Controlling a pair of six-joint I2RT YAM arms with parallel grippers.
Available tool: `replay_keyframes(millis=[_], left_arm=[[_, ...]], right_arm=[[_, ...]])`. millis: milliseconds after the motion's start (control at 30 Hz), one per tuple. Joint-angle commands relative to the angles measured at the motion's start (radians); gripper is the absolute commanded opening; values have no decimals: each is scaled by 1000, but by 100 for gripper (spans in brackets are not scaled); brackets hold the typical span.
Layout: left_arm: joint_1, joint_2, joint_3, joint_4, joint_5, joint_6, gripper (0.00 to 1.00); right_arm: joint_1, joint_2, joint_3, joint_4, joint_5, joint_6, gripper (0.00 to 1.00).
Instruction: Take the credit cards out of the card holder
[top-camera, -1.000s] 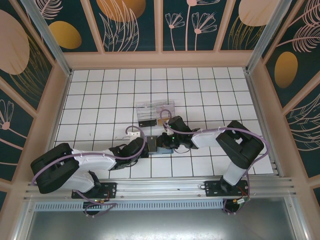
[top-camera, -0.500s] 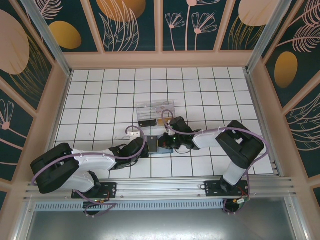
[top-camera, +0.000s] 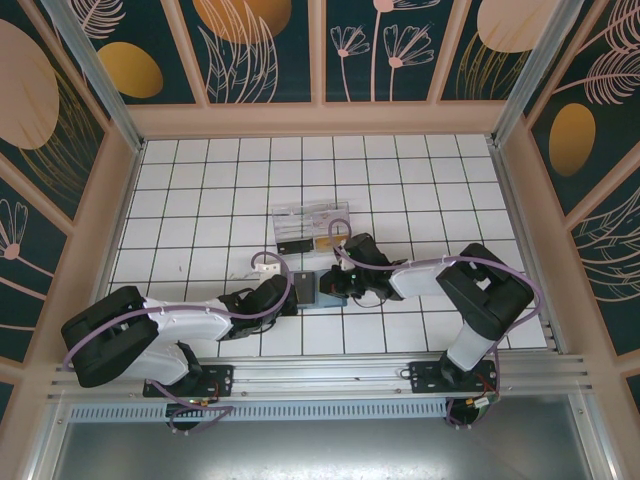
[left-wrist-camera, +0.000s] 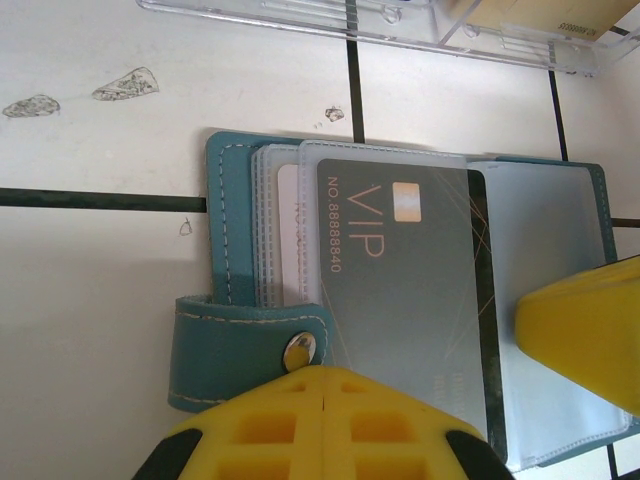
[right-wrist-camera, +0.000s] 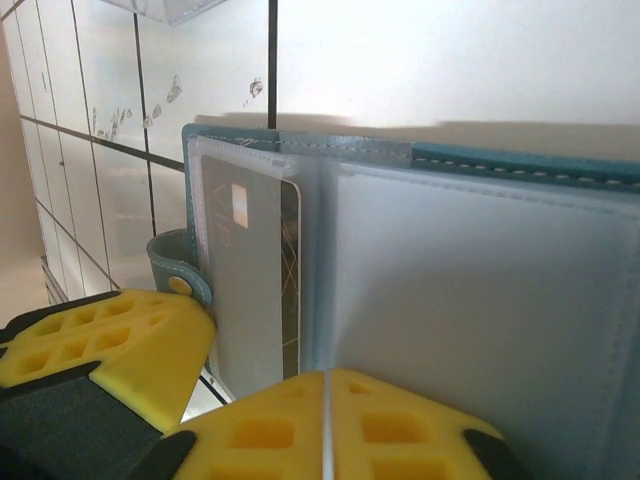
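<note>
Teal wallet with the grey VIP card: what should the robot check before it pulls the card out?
1. Dark teal folding card holder lies open on the white tiled table: ok.
2. Left gripper shut at the holder's strap edge: ok.
3. Right gripper, shut, holding the grey VIP card: cannot tell.
4. VIP card free of its clear sleeve: not ok.
5. Clear plastic box apart from the holder: ok.

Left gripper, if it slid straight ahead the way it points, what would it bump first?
Probably the card holder, at its snap strap, with the grey VIP card just beyond. The shut left gripper looks almost on the strap, though depth is hard to judge.
</note>
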Motion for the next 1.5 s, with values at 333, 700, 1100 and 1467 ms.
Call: replay_keyframes(millis=[333, 700, 1100, 1467], left_arm=[[6, 13, -5, -49, 5, -7, 0], [6, 14, -5, -46, 8, -8, 0], [7, 9, -5, -47, 11, -6, 0], [6, -13, 3, -79, -9, -7, 13]], right_arm=[[28, 24, 49, 8, -12, -18, 17], [28, 31, 53, -24, 12, -25, 19], [35, 55, 69, -3, -15, -24, 15], [17, 32, 42, -6, -9, -22, 0]])
